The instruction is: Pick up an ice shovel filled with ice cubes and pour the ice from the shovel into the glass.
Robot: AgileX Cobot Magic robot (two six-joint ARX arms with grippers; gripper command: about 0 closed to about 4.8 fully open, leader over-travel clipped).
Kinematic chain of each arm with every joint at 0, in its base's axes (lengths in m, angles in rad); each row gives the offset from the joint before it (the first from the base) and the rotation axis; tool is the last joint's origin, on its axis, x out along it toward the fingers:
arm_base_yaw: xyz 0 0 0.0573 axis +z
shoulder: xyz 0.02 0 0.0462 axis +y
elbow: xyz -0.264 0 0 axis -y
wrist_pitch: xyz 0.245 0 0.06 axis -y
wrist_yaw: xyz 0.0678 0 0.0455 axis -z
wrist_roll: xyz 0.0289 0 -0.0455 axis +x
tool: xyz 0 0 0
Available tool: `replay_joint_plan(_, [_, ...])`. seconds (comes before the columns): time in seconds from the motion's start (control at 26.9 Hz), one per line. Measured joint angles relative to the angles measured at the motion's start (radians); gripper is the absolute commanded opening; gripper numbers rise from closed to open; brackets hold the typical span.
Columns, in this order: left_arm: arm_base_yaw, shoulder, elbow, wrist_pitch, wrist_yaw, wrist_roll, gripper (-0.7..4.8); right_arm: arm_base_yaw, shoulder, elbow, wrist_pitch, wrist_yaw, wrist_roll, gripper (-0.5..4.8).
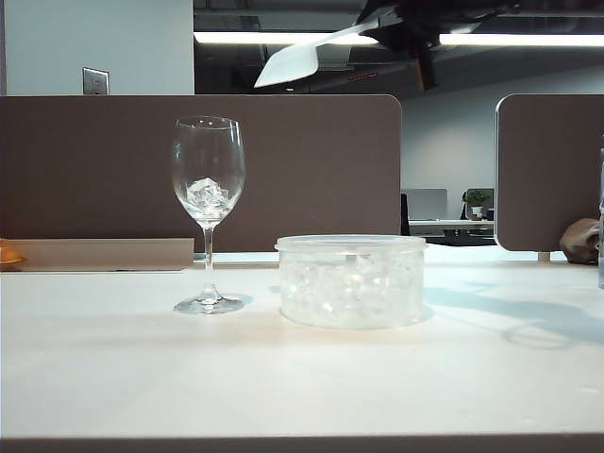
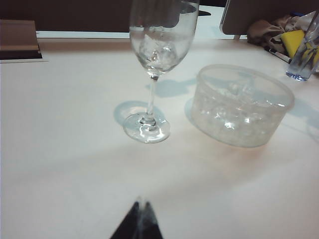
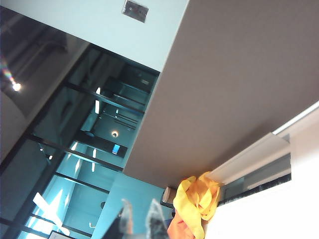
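The ice shovel (image 1: 291, 63) is seen raised high near the top of the exterior view, above and to the right of the glass (image 1: 208, 212), its bowl tipped down to the left and its handle running up into the dark right gripper (image 1: 392, 19), which is clamped on that handle. In the right wrist view only the blurred fingertips (image 3: 124, 211) are caught at the frame edge, pressed close together, with a partition wall, ceiling lights and a yellow cloth (image 3: 197, 204) behind. A few ice cubes (image 1: 208, 193) are seen inside the upright glass, which stands on the white table (image 1: 113, 368) just left of the round clear tub (image 1: 351, 281); the two are apart, not touching. The tub is partly filled with more ice. The left gripper (image 2: 141, 221) is held low over the table, well short of the glass foot, fingertips meeting in a closed point, nothing gripped.
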Motion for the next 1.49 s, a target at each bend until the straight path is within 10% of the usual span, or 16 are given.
replay_joint_plan(0.86, [0.0,0.0,0.0,0.0,0.0,0.0,-0.05,-0.132,-0.108,-0.532,0.087,-0.001,-0.011,-0.01])
replay_joint_plan(1.49, [0.0,0.0,0.0,0.0,0.0,0.0,-0.05,-0.128,-0.031,-0.584,0.145,0.032,-0.022,-0.01])
